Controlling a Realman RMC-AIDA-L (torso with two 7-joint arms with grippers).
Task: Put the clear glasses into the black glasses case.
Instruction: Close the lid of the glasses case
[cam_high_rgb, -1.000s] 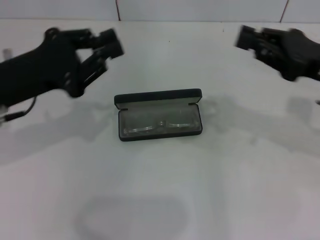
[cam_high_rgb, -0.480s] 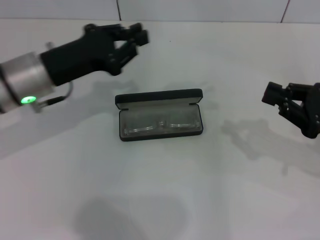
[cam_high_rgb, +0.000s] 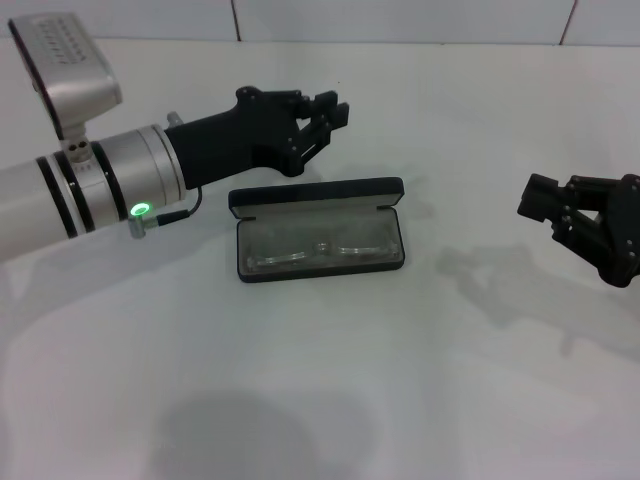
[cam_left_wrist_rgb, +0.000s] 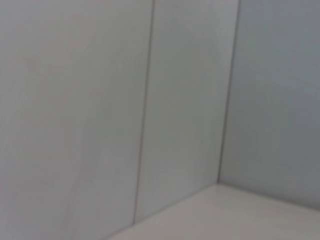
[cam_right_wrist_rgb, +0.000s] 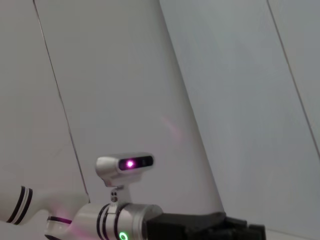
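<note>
Since the clear glasses (cam_high_rgb: 320, 250) are sitting folded inside the black glasses case (cam_high_rgb: 318, 243), which lies open near the middle of the white table (cam_high_rgb: 400, 400) with its lid propped up at the back, the putting-in part looks basically done to me. Left gripper (cam_high_rgb: 330, 118) hangs just behind the lid, fingers bunched close together and holding nothing. Right gripper (cam_high_rgb: 540, 205) is well off to the right side, and its 2 fingers are nearly closed. Biggest risk I see: if the left arm comes down to flip the lid, it could shove the light case across the slick table or pinch a clear arm sticking up.
</note>
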